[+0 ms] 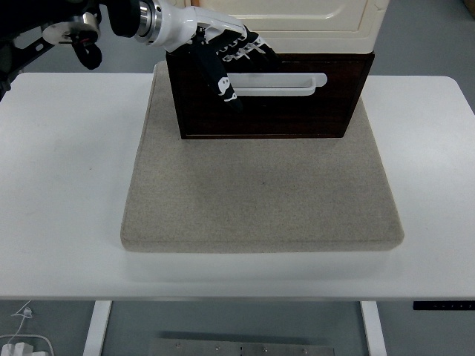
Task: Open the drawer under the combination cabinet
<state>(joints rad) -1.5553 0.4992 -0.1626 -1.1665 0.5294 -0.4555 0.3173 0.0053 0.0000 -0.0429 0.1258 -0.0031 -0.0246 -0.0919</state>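
1. We count one drawer (267, 104), one white handle (286, 84) on it, one cream cabinet (297, 26), one grey mat (260, 200) and one white table (67, 185).
2. Only our left hand (230, 63) is in view, reaching in from the upper left.
3. The drawer sits under the cabinet at the mat's far edge, its dark front facing us; the handle's long axis runs left to right.
4. The front is dark, smooth and rectangular; the handle is a rounded bar; the mat looks felt-like with rounded corners.
5. The fingers (249, 50) are spread over the handle's left end, the thumb hanging below; they grasp nothing that we can see.
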